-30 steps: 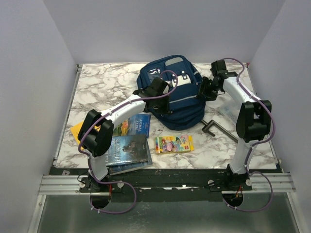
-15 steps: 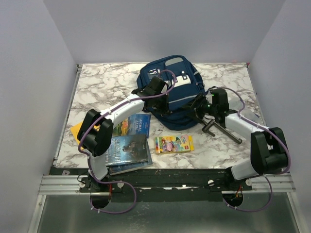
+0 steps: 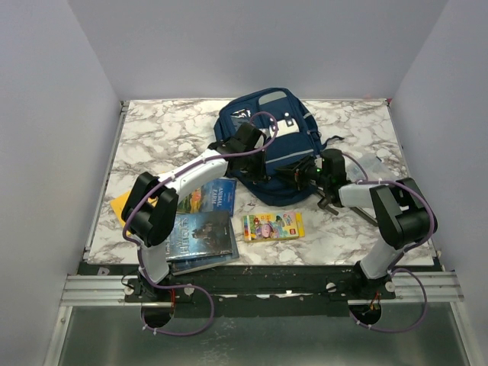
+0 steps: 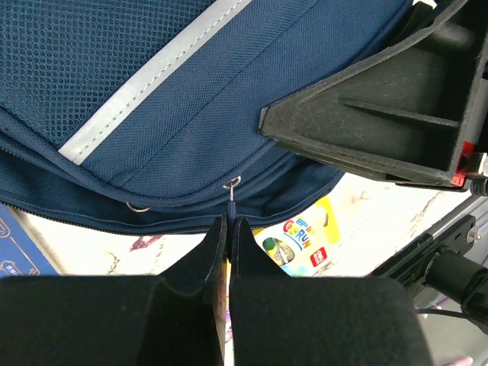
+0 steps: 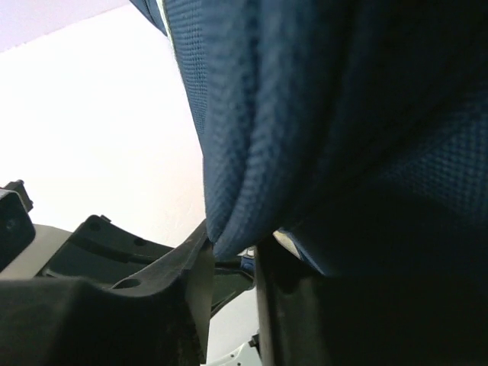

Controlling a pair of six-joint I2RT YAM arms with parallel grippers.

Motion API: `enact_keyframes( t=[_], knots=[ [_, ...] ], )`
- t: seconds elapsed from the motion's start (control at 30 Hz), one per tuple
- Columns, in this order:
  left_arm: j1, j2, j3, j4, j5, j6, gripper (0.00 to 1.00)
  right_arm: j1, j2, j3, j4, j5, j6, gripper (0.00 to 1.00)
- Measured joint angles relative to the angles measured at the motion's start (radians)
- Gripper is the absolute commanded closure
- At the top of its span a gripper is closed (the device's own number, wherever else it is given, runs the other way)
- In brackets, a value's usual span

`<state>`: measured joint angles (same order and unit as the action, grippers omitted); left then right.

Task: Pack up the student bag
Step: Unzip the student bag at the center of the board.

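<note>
The student bag (image 3: 284,185), navy with grey stripes, lies flat at the back middle of the marble table. My left gripper (image 3: 258,166) is over its near left part, shut on a small zipper pull (image 4: 231,200) at the bag's front seam (image 4: 191,200). The pull's tab runs down between the fingertips of this gripper (image 4: 229,223). My right gripper (image 3: 291,172) is over the middle of the bag's near part, close beside the left one. In the right wrist view it (image 5: 232,248) has a fold of blue bag fabric (image 5: 229,191) pinched between its narrowed fingers.
A yellow crayon box (image 3: 273,226) lies in front of the bag, also seen in the left wrist view as the crayon box (image 4: 301,240). Three books (image 3: 202,232) and an orange item (image 3: 120,204) lie at the near left. A black clamp tool (image 3: 347,202) lies under the right forearm.
The right arm swung from the bag's far right side in over the middle of its near part, and its jaws narrowed onto the fabric. The left arm stayed put, still shut.
</note>
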<state>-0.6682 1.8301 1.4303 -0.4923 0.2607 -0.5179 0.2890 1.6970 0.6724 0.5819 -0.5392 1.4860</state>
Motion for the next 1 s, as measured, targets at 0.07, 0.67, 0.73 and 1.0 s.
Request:
enact_keyframes(
  t=[0.07, 0.67, 0.73, 1.0],
  knots=[
    [-0.001, -0.005, 0.0, 0.001, -0.01, 0.003, 1.0, 0.0, 0.003, 0.0, 0.001, 0.002, 0.003, 0.92],
    [0.146, -0.012, -0.019, -0.011, 0.037, -0.115, 1.0, -0.055, 0.109, 0.115, 0.007, -0.209, -0.182, 0.99],
    [0.163, -0.012, -0.017, -0.015, 0.043, -0.116, 1.0, -0.069, 0.114, 0.156, -0.039, -0.242, -0.224, 0.99],
    [0.23, -0.005, 0.002, -0.013, 0.008, -0.11, 1.0, -0.134, 0.123, 0.243, -0.155, -0.354, -0.309, 0.99]
  ],
)
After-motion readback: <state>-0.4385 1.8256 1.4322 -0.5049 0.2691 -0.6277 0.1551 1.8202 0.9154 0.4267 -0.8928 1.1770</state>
